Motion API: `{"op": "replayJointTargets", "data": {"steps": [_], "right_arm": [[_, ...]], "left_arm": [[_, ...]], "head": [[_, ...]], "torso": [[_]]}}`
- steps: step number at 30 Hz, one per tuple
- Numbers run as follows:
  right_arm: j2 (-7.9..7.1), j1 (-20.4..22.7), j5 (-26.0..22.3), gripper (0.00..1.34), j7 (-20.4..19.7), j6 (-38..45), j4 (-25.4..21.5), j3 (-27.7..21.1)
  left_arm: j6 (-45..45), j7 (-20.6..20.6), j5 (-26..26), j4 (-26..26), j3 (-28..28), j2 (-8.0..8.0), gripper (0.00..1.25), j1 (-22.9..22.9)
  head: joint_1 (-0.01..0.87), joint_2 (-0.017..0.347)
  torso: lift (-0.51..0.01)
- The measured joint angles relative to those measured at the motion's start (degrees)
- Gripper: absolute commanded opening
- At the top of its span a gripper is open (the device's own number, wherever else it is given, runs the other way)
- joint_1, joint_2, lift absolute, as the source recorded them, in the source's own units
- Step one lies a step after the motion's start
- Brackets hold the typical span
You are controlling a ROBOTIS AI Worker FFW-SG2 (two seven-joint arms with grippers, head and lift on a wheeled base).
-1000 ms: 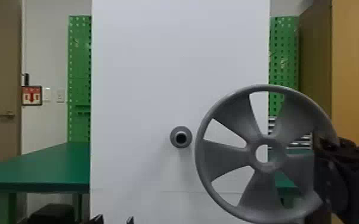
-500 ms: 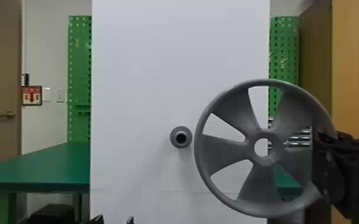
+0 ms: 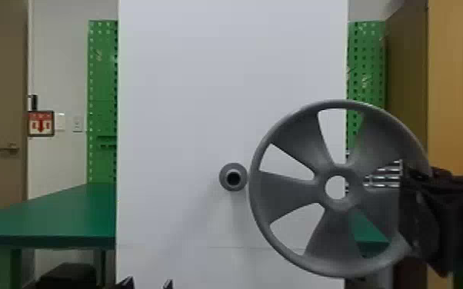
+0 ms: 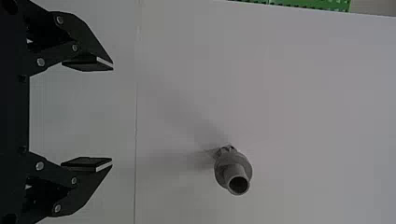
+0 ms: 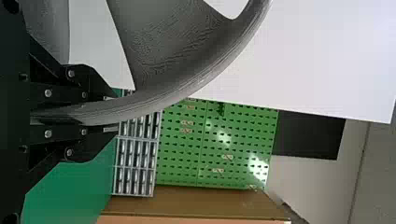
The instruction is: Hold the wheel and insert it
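My right gripper (image 3: 415,215) is at the right of the head view, shut on the right side of the rim of the grey five-spoked wheel (image 3: 288,196). The wheel faces the camera, its hub hole to the right of the grey peg (image 3: 223,177) on the white panel. In the right wrist view, the wheel rim (image 5: 187,81) passes between the fingers of my right gripper (image 5: 109,114). My left gripper (image 3: 148,284) is low at the bottom edge of the head view. In the left wrist view, my left gripper (image 4: 112,115) is open and empty, with the hollow peg (image 4: 229,170) farther off.
The white panel (image 3: 188,96) stands upright behind the peg. A green table (image 3: 57,215) is at the left, with green pegboards (image 3: 102,77) behind. At the right is a wooden cabinet (image 3: 461,77); metal racks (image 5: 135,161) show in the right wrist view.
The wheel and my right gripper have moved up, then slightly left, so the hub hole is now nearly level with the peg. My left gripper has kept still.
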Motion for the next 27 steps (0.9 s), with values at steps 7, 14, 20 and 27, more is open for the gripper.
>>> {"op": "replayJointTargets", "data": {"steps": [7, 14, 20, 27], "right_arm": [[1.30, -0.6, 0.2, 0.27, 0.0, 0.4, 0.7, 0.4], [4.02, -1.3, -0.5, 0.27, 0.0, -0.6, 2.0, 0.7], [6.14, -2.4, 0.3, 0.27, 0.0, -1.0, 3.2, 2.3], [7.38, -3.6, 1.2, 0.27, 0.0, -1.4, 4.9, 4.7]], "left_arm": [[0.0, 0.0, 0.0, 0.0, 0.1, 0.00, 0.73, 0.0], [0.0, 0.0, -0.1, 0.0, 0.0, 0.00, 0.73, -0.3], [0.1, 0.0, -0.2, -0.1, -0.2, 0.00, 0.73, -0.4], [0.3, 0.0, -0.4, -0.1, -0.3, 0.00, 0.73, -0.5]], "head": [[0.005, 0.075], [0.005, 0.075], [0.005, 0.075], [0.005, 0.075]], "torso": [[-0.482], [-0.482], [-0.482], [-0.482]]}}
